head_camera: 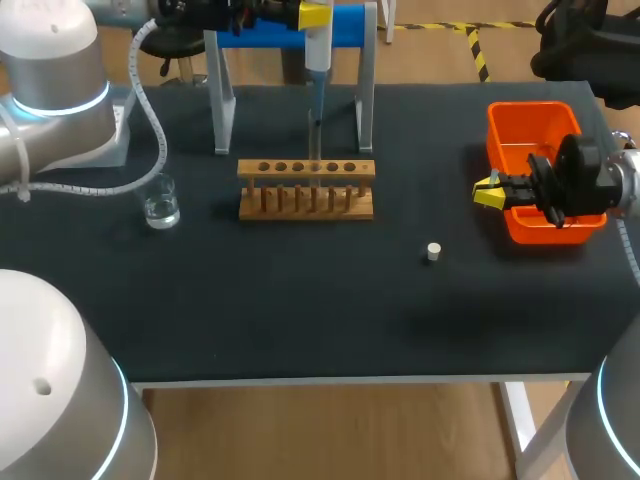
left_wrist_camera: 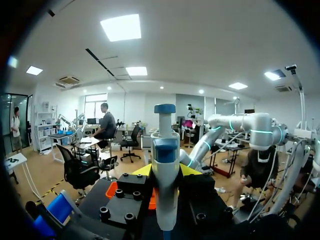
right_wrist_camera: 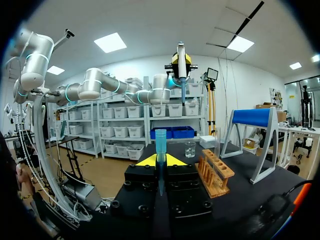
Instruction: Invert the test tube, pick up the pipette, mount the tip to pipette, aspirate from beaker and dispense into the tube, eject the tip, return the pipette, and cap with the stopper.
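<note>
My left gripper [head_camera: 313, 14] is high at the back of the table, shut on a white and blue pipette [head_camera: 318, 60] that hangs upright over the wooden tube rack [head_camera: 306, 190]. In the left wrist view the pipette [left_wrist_camera: 165, 170] fills the gap of that gripper [left_wrist_camera: 166, 172]. My right gripper [head_camera: 487, 192] is at the right over the orange bin [head_camera: 520, 125], shut on a slim blue pipette tip [right_wrist_camera: 160, 145] that stands upright in that gripper [right_wrist_camera: 160, 161]. A glass beaker [head_camera: 161, 203] with clear liquid stands at the left. A small white stopper [head_camera: 433, 252] lies right of centre.
A grey stand with a blue top bar [head_camera: 290, 30] straddles the back of the table behind the rack. From the right wrist, the rack [right_wrist_camera: 215, 172], the beaker [right_wrist_camera: 190, 149] and the stand [right_wrist_camera: 252, 117] lie ahead of the gripper.
</note>
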Controlling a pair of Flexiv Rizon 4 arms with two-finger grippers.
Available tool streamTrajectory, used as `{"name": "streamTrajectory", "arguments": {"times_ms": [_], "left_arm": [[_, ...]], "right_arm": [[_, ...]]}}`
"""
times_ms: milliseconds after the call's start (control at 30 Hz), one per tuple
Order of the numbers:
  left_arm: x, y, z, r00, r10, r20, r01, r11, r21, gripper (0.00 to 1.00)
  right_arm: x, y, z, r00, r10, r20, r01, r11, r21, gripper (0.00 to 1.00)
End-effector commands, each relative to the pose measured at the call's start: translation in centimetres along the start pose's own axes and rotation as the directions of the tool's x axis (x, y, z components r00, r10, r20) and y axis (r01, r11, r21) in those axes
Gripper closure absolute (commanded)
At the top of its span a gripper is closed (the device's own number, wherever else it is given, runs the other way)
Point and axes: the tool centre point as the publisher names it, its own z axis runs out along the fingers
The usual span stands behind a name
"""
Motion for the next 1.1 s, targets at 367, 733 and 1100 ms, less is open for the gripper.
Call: {"name": "streamTrajectory", "arguments": {"times_ms": [367,733,1100], "left_arm": [[0.6,-0.1,0.2,1.0,0.016,0.021,-0.017,1.0,0.012,1.0],[1.2,-0.1,0.6,0.998,0.031,0.06,-0.031,0.999,0.011,1.0],[1.5,-0.2,0.9,0.997,0.041,0.069,-0.041,0.999,-0.004,1.0]], "right_arm": [[0.1,0.0,-0.1,1.0,-0.001,0.001,0.001,1.0,0.001,1.0],[0.1,0.0,-0.1,1.0,-0.001,0.001,0.001,1.0,0.001,1.0],[0.1,0.0,-0.1,1.0,-0.001,0.001,0.001,1.0,0.001,1.0]]}}
